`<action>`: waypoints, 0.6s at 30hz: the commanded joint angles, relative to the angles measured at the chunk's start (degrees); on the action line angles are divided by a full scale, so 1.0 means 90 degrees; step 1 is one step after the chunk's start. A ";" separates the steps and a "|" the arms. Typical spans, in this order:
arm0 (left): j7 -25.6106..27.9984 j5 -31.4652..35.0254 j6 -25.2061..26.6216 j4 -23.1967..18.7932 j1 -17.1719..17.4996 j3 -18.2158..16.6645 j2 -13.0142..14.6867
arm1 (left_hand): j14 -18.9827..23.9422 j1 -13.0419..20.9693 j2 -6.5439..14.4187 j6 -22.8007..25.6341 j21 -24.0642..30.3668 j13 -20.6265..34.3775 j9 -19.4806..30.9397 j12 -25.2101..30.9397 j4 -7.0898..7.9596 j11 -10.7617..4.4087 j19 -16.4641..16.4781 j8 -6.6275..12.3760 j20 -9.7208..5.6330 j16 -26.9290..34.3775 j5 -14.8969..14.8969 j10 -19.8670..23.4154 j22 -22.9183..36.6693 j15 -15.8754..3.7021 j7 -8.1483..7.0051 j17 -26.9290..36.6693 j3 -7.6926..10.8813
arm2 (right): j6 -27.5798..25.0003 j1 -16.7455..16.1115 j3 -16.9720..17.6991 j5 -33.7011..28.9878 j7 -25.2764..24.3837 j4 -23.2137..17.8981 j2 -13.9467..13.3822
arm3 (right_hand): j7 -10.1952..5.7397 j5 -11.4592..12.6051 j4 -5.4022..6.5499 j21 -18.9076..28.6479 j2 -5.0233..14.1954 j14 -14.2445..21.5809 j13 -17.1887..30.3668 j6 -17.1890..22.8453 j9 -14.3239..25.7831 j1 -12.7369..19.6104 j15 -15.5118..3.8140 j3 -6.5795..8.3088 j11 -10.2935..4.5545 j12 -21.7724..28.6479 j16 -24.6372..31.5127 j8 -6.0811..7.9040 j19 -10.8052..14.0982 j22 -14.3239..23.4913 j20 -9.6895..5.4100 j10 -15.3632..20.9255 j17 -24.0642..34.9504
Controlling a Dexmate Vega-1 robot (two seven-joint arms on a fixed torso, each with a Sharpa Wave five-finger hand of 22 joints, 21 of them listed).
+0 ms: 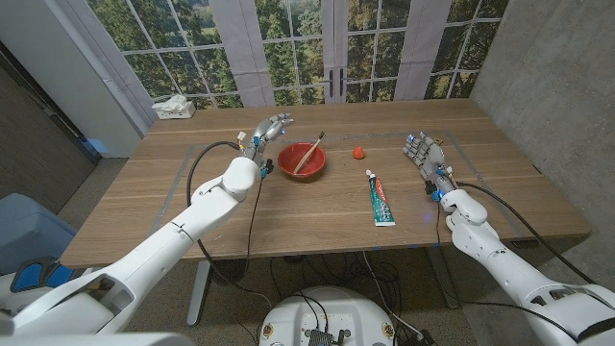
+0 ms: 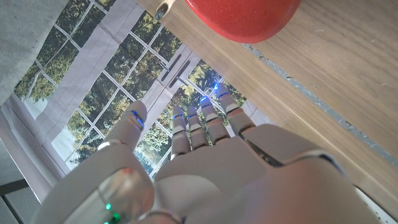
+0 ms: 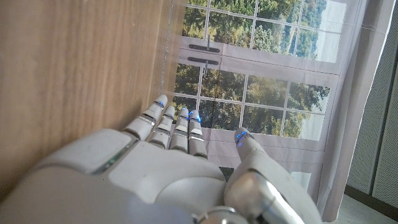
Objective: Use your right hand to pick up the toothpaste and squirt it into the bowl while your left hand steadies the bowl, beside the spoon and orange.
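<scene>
Left hand [image 1: 272, 128] just beside bowl [image 1: 303, 160], fingers [image 2: 202, 124] straight, slightly apart, holding nothing. Right hand [image 1: 420, 149] near toothpaste [image 1: 380, 199], fingers [image 3: 171, 124] extended, empty; both over tabletop [image 1: 317, 207].

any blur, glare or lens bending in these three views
Head view: sharp, even daylight, straight window bars bow near the edges, soft shadow under the red bowl. Left wrist view: the left hand is blurred up close while the windows stay crisp. Right wrist view: the right hand is soft in the foreground; bright window, no harsh glare.
</scene>
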 commanded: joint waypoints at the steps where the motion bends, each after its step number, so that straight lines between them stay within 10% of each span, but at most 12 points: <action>1: 0.0172 0.0698 0.0847 -0.0439 -0.0140 0.0272 0.0105 | 0.0312 0.0316 -0.0044 0.0185 0.0080 0.0019 0.0035 0.0049 -0.0025 -0.0072 0.0184 0.0033 -0.0035 0.0103 -0.0005 0.0293 0.0028 -0.0209 0.0022 0.0025 0.0001 | 0.0092 -0.0214 0.0075 0.0047 -0.0077 -0.0203 -0.0047 | 0.0022 -0.0004 -0.0050 0.0020 -0.0018 0.0066 0.0034 0.0067 0.0015 0.0069 0.0014 0.0006 0.0002 -0.0021 0.0024 -0.0015 0.0031 0.0027 0.0004 0.0063 -0.0001; 18: 0.0190 0.1487 0.1994 -0.0737 -0.0409 0.0668 0.0024 | 0.1267 0.1537 -0.0210 0.1088 0.0348 0.0038 0.0054 0.0161 -0.0026 -0.0241 0.0896 0.0113 -0.0233 0.0313 -0.0016 0.1399 0.0075 -0.0565 0.0085 0.0082 -0.0231 | 0.0205 -0.0406 0.0162 0.0111 -0.0101 -0.0344 -0.0091 | 0.0031 -0.0007 -0.0075 0.0011 -0.0014 0.0094 0.0037 0.0125 0.0017 0.0050 0.0034 -0.0024 0.0017 -0.0028 0.0017 -0.0021 0.0047 0.0028 0.0015 0.0115 -0.0009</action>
